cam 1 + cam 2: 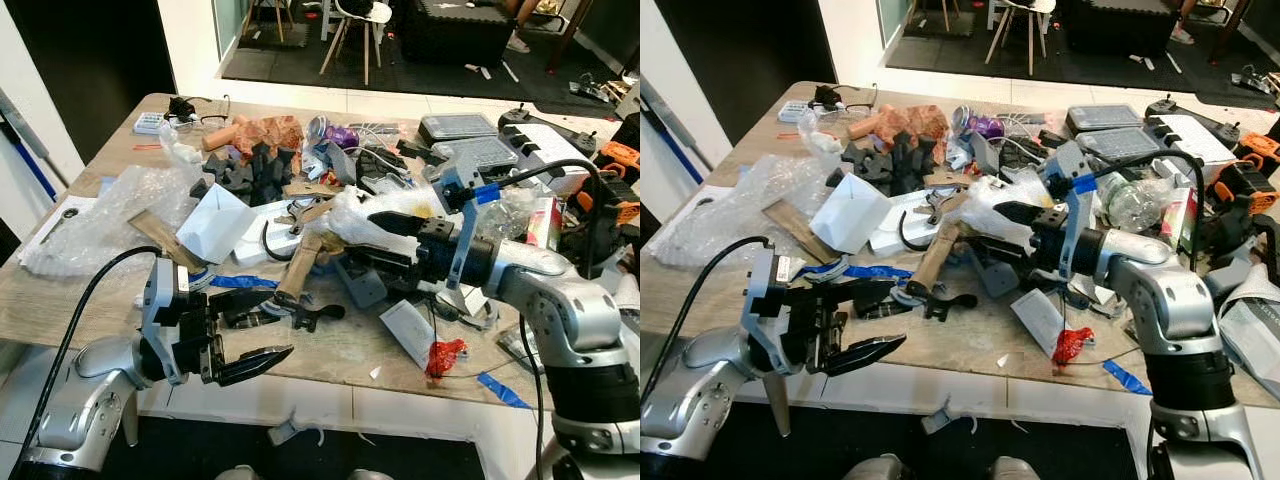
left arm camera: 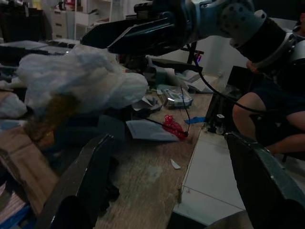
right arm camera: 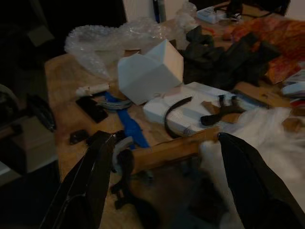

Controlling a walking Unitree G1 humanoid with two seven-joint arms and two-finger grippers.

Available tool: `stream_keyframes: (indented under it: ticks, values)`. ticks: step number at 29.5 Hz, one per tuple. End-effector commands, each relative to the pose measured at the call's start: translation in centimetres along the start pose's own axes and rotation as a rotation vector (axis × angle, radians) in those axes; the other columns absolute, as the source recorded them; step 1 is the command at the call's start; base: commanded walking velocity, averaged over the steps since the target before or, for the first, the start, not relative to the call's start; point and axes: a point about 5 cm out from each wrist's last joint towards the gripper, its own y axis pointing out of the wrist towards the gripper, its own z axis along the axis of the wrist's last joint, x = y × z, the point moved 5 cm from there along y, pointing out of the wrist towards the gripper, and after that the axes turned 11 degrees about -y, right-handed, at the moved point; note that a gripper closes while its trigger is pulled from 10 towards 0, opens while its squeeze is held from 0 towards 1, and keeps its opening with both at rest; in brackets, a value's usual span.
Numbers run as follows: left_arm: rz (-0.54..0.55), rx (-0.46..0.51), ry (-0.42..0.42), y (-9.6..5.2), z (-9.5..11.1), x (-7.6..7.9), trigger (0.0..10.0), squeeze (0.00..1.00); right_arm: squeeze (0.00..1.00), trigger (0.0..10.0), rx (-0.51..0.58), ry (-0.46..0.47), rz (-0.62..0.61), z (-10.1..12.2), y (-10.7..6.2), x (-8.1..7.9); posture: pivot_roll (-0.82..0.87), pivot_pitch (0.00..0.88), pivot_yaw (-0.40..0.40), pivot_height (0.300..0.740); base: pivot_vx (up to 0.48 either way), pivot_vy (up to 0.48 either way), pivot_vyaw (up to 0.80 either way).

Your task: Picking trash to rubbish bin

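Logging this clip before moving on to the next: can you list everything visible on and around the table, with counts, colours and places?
Table: one, light wood, middle of the scene.
Bubble wrap: one sheet, clear, table's left part.
Folded paper box: one, white, beside the bubble wrap.
Foam pieces: a cluster, black, behind the box.
Crumpled plastic bag: one, white, table centre.
Wooden stick: one, brown, centre, lying flat.
Red scrap: one, near the front edge.
Blue tape strip: one, front right edge.
Chair: one, white, far background.
Left pincer: black, open, over the front edge.
Right pincer: black, open, at the plastic bag.
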Motion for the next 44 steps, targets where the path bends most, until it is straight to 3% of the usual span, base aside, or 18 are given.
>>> stream_keyframes:
  ticks: [1,4,10,11,15,18,21,25,27,30,36,44]
  values:
    - [-0.006,0.006,0.016,0.3,0.3,0.1,10.0,0.0,0.0,10.0,-0.015,-0.035,-0.026,-0.2,-0.3,0.4,-0.01,0.0,-0.029,0.74,0.0,0.0,0.0]
    - [0.025,0.028,0.026,0.4,0.7,-0.4,10.0,0.0,0.0,10.0,0.004,-0.064,-0.042,0.3,-0.4,0.7,-0.01,0.0,-0.029,0.74,0.0,0.0,0.0]
    - [0.135,0.076,0.046,0.4,1.5,-2.1,10.0,0.0,0.0,10.0,-0.022,-0.217,-0.16,1.2,-0.8,2.6,-0.01,0.0,-0.029,0.74,0.0,0.0,0.0]
    - [0.187,0.089,0.056,0.4,1.8,-2.9,10.0,0.0,0.0,10.0,-0.102,-0.302,-0.2,0.5,-1.3,3.6,-0.01,0.0,-0.029,0.74,0.0,0.0,0.0]
    - [0.217,0.099,0.062,0.4,1.9,-3.3,10.0,0.0,0.0,10.0,-0.213,-0.365,-0.215,-1.1,-2.1,4.2,-0.01,0.0,-0.03,0.74,0.0,0.0,0.0]
    - [0.219,0.1,0.065,0.4,1.9,-3.4,10.0,0.0,0.0,10.0,-0.234,-0.375,-0.216,-1.5,-2.2,4.3,-0.01,0.0,-0.029,0.74,0.0,0.0,0.0]
    - [0.243,0.106,0.077,0.5,2.0,-3.7,10.0,0.0,0.0,10.0,-0.319,-0.427,-0.263,-2.7,-2.9,5.5,-0.01,0.0,-0.028,0.74,0.0,0.0,0.0]
    - [0.247,0.106,0.081,0.5,2.0,-3.8,10.0,0.0,0.0,10.0,-0.355,-0.467,-0.297,-3.4,-3.0,6.2,-0.01,0.0,-0.027,0.74,0.0,0.0,0.0]
    - [0.247,0.106,0.083,0.6,2.0,-3.8,10.0,0.0,0.0,10.0,-0.33,-0.452,-0.287,-3.7,-2.8,6.1,-0.01,0.0,-0.027,0.74,0.0,0.0,0.0]
    - [0.248,0.104,0.086,0.6,2.1,-3.8,10.0,0.0,0.0,10.0,-0.179,-0.347,-0.211,-2.1,-2.2,4.5,-0.01,0.0,-0.026,0.74,0.0,0.0,0.0]
    - [0.242,0.103,0.087,0.6,2.0,-3.7,10.0,0.0,0.0,10.0,-0.107,-0.316,-0.138,-1.2,-2.2,3.3,-0.01,0.0,-0.026,0.74,0.0,0.0,0.0]
    - [0.237,0.103,0.086,0.7,2.0,-3.7,10.0,0.0,0.0,10.0,-0.135,-0.337,-0.1,-2.0,-2.4,2.9,-0.01,0.0,-0.023,0.74,0.0,0.0,0.0]
